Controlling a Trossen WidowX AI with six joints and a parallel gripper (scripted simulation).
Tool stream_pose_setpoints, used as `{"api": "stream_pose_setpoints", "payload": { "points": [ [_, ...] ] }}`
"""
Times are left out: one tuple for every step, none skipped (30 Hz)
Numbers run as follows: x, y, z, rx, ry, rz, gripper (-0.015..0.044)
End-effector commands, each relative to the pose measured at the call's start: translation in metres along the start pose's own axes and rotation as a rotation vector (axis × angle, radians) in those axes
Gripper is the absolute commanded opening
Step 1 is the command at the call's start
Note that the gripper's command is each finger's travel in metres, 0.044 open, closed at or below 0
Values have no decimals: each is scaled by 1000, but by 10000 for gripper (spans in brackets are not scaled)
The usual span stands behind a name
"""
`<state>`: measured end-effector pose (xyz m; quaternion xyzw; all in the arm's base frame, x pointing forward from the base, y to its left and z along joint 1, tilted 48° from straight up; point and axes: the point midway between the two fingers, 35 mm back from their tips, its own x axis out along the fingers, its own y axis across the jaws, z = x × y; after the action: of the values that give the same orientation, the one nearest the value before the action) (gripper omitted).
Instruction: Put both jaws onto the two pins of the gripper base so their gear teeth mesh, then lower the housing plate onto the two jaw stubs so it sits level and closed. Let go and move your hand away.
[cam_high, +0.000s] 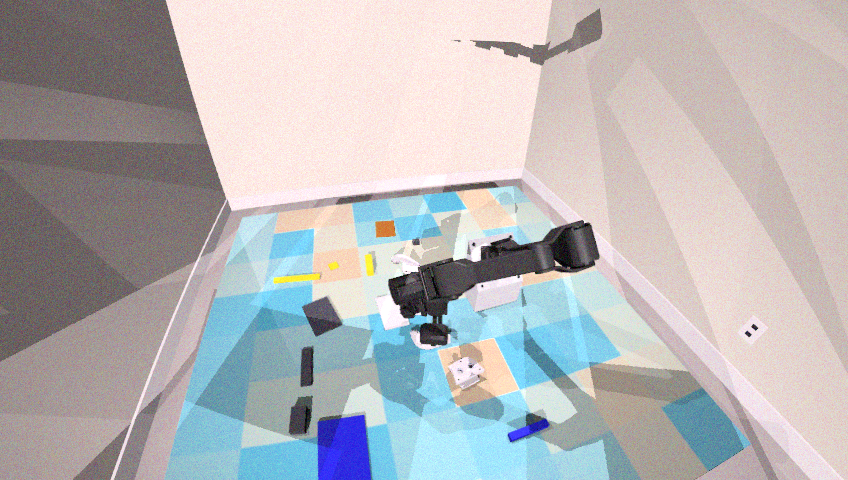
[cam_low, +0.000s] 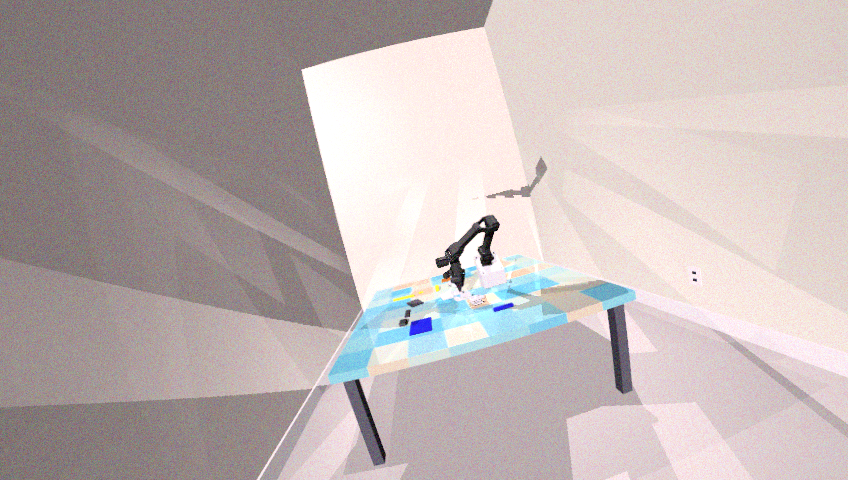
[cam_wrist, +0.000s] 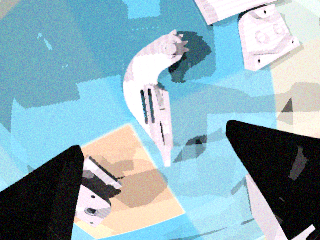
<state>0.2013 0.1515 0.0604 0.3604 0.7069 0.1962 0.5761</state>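
My gripper (cam_high: 435, 336) (cam_wrist: 155, 140) is open and points down above a white curved jaw (cam_high: 420, 340) (cam_wrist: 137, 82). In the wrist view the jaw lies between the spread fingertips, with its toothed end away from me; nothing is held. The white gripper base (cam_high: 465, 369) (cam_wrist: 95, 205) stands on the orange-tan square, partly hidden by the left finger in the wrist view. The white housing plate (cam_wrist: 267, 37) lies at the wrist view's upper right; the arm hides it in the top view. The second white jaw (cam_high: 405, 259) lies farther back, beyond the arm's wrist.
A white flat square (cam_high: 390, 312) (cam_wrist: 227, 9) lies near the housing plate. Dark blocks (cam_high: 321, 315) (cam_high: 307, 365) (cam_high: 299, 418) lie left. A blue plate (cam_high: 343, 449) and blue bar (cam_high: 527, 430) lie in front. Yellow pieces (cam_high: 296, 278) (cam_high: 369, 264) and an orange square (cam_high: 385, 228) lie behind.
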Motion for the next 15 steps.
{"api": "stream_pose_setpoints", "payload": {
  "points": [
    [6, 0, 0, 9, -1, 5, 440],
    [6, 0, 0, 9, -1, 5, 440],
    [6, 0, 0, 9, -1, 5, 440],
    [6, 0, 0, 9, -1, 5, 440],
    [7, 0, 0, 9, -1, 4, 440],
    [8, 0, 0, 9, -1, 4, 440],
    [10, 0, 1, 9, -1, 4, 440],
    [11, 0, 1, 9, -1, 3, 440],
    [13, 0, 1, 9, -1, 3, 440],
    [15, 0, 1, 9, -1, 3, 440],
    [16, 0, 1, 8, -1, 2, 440],
    [18, 0, 1, 8, -1, 2, 440],
    [19, 0, 1, 8, -1, 2, 440],
    [21, 0, 2, 8, -1, 2, 440],
    [23, -1, 2, 8, -1, 2, 440]
  ]
}}
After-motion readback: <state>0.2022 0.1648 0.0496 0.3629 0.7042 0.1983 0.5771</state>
